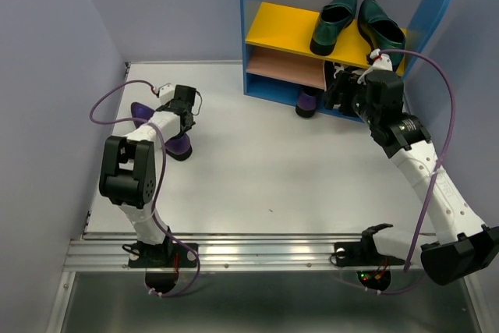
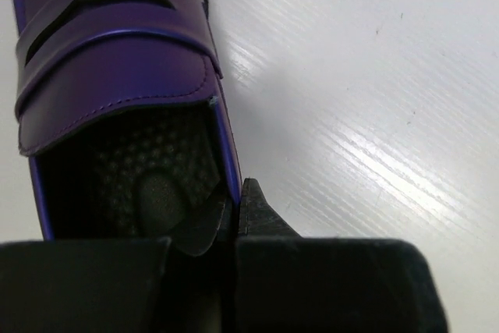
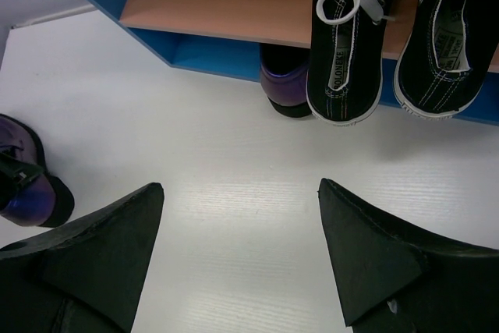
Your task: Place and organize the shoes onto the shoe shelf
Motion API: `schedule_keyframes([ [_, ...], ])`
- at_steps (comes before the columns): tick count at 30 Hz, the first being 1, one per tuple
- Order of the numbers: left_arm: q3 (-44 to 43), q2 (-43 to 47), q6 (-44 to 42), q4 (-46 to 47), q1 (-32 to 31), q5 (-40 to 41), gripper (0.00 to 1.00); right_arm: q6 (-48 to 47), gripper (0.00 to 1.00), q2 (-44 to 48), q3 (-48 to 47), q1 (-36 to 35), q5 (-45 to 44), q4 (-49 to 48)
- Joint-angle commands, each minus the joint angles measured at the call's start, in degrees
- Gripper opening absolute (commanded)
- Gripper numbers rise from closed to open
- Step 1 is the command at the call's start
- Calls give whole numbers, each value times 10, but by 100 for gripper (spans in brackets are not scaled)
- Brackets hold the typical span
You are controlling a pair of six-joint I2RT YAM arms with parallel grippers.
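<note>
the shelf (image 1: 245, 29) stands at the 1 o'clock end of the bench (image 1: 273, 185). two green loafers (image 1: 335, 19) sit on its yellow top board, angled in a v and closest at their far ends. the sneakers (image 3: 343, 44) lie side by side on the tan middle board, with their heels past its front edge. one purple shoe (image 3: 284, 87) is tucked under that board on the blue base. its heel pokes out just to the 9 o'clock side of the nearer sneaker.

the other purple shoe (image 2: 117, 60) is well apart from the shelf, at the bench's 9 o'clock side, under the left arm. the left jaws are clamped on its side wall near the heel opening, with one finger (image 2: 199, 224) inside the shoe and the other outside. i cannot tell whether its sole touches the bench.

the right jaws are wide apart and hold nothing. they hang over bare bench just in front of the shelf and face the sneakers at 12 o'clock.
</note>
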State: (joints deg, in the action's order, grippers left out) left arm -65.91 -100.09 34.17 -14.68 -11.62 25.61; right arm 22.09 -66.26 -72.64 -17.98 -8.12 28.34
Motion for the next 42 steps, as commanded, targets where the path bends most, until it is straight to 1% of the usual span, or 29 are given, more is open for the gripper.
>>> schedule_keyframes([
  [1, -4, 57, -21, -20, -7, 10, 0, -1, 86, 13, -19, 2, -1, -26],
  [4, -11, 91, -45, -24, -44, 26, 0, 0, 86, 13, -17, 2, -8, -28],
  [5, -14, 102, -48, -34, -68, 37, 0, -1, 86, 12, -16, 2, -10, -28],
  [8, -31, 114, -56, -70, -107, 55, 0, -2, 87, 12, -13, 2, -19, -27],
  [9, -33, 125, -55, -78, -132, 56, 0, -3, 87, 13, -11, 2, -22, -27],
  [12, -32, 155, -51, -93, -171, 31, 0, -2, 87, 15, -7, 2, -29, -28],
  [13, -31, 161, -51, -94, -206, 28, 0, -3, 87, 14, -7, 2, -30, -27],
  [15, -32, 170, -37, -115, -244, 35, 0, -2, 87, 13, -7, 2, -30, -27],
  [16, -33, 172, -32, -124, -280, 39, 0, -2, 87, 12, -7, 2, -32, -27],
  [18, -33, 176, -19, -149, -312, 40, 0, -3, 87, 12, -7, 2, -35, -27],
  [19, -28, 179, -19, -153, -343, 37, 0, -4, 87, 13, -9, 2, -37, -27],
  [23, -18, 192, -60, -139, -399, 7, 0, -5, 87, 17, -12, 2, -41, -26],
  [24, -12, 196, -87, -128, -418, -6, 0, -5, 87, 17, -12, 2, -43, -26],
  [27, -11, 195, -132, -76, -437, -33, 0, -4, 87, 21, -12, 2, -44, -26],
  [29, -24, 189, -168, -47, -438, -47, 0, -3, 87, 24, -12, 2, -44, -24],
  [32, -51, 165, -194, -16, -435, -54, 0, 0, 87, 29, -13, 2, -44, -22],
  [34, -75, 131, -212, -17, -427, -79, 0, 1, 87, 32, -13, 2, -43, -20],
  [35, -102, 118, -222, -24, -426, -80, 0, 1, 87, 33, -14, 2, -43, -19],
  [37, -129, 87, -229, -23, -425, -68, 0, 1, 87, 37, -14, 2, -43, -16],
  [42, -167, 45, -247, -1, -405, -95, 0, -1, 87, 42, -18, 2, -47, -10],
])
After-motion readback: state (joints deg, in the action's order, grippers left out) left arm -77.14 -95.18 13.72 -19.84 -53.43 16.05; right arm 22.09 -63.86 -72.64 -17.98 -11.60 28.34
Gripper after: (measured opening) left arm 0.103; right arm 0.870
